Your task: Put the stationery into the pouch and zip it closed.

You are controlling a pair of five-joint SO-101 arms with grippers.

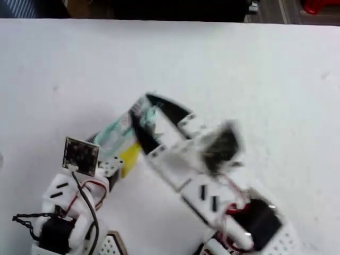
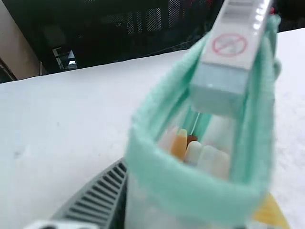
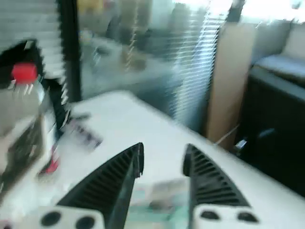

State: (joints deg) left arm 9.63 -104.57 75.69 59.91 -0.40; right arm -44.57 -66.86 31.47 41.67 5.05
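Left gripper (image 1: pixel 123 149) clamps the near end of the pouch (image 2: pixel 190 191), the mouth propped up and gaping toward that wrist, presumably so items drop in easily. Just past the rim, inside, sit pens (image 2: pixel 190 150). A pale boxed block (image 2: pixel 224 52) sticks out beyond them, leaning on the far rim, not fully in. Right gripper (image 3: pixel 163 155) hangs over the pouch's far end, jaws apart, nothing between them. The left wrist view gives the contents. The high view instead shows how both arms meet over the worktop (image 1: pixel 255 69). The right wrist view adds a red-capped bottle (image 3: pixel 24 109) to the left of its gripper. Zip not yet closed.
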